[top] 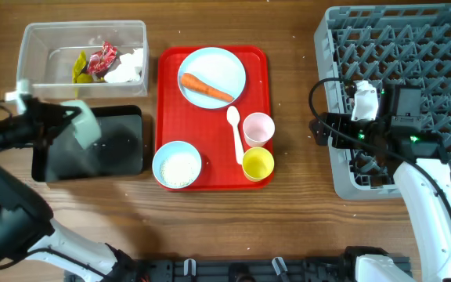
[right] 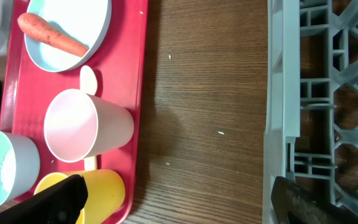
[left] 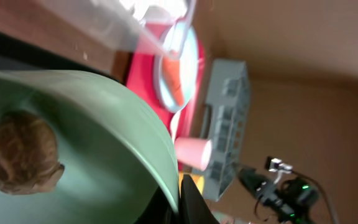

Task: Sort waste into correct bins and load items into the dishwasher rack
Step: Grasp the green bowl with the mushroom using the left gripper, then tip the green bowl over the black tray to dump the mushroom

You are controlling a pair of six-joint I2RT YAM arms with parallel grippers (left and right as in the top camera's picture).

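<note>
We see the clear tub (top: 34,47) top left w/ a red wrapper (top: 102,58), a yellow-green wrapper (top: 79,68) & white tissue (top: 128,69) inside. The black tray (top: 120,153) lies just below it. The 1st bowl (top: 82,123), pale blue, is tilted above the tray's left end w/ the brown lump (left: 20,160) in it. Betw. the bins & the grey rack (top: 445,47) we see:
- the plate (top: 229,66) w/ the carrot (top: 206,88) lying across it
- the white spoon (top: 235,133) just below the plate
- the pink cup (top: 257,128) & yellow cup (top: 257,164), both upright, right of the spoon
- the 2nd bowl (top: 163,157), upright, w/ rice (top: 178,168) in it
</note>
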